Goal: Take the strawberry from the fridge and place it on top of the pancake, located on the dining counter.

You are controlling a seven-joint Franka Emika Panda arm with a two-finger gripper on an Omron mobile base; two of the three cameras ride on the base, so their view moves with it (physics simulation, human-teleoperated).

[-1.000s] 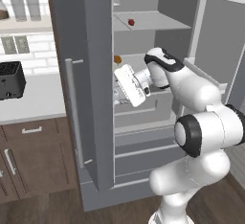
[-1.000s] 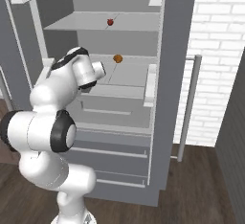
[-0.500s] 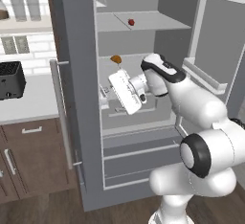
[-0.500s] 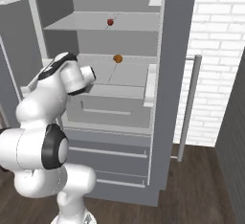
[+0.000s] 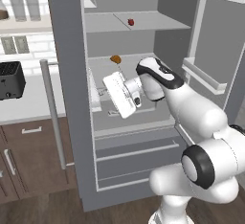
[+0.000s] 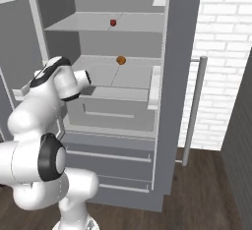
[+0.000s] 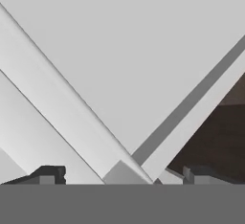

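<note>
The strawberry (image 5: 131,22) (image 6: 113,22) is a tiny red fruit on the upper shelf of the open fridge (image 5: 67,65) (image 6: 182,52). My gripper (image 7: 124,174) is open with nothing between its fingertips (image 7: 48,174), which stand wide apart. Its white hand (image 5: 120,94) hangs inside the fridge at middle-shelf height, well below the strawberry and close to the inner side of the door. The hand view looks at pale grey fridge edges and a patch of dark floor. The pancake and the dining counter are out of view.
An orange-brown lump (image 5: 115,59) (image 6: 121,60) lies on the middle shelf. Two drawers (image 5: 134,156) sit below. One door has a long bar handle (image 5: 53,117) (image 6: 194,111); the other, open door carries shelves (image 5: 210,74). A black toaster (image 5: 10,79) stands on the side counter.
The hand has swung left and lower inside the fridge, toward the door with the bar handle. That door stands wider open in the left base view. The strawberry has not moved.
</note>
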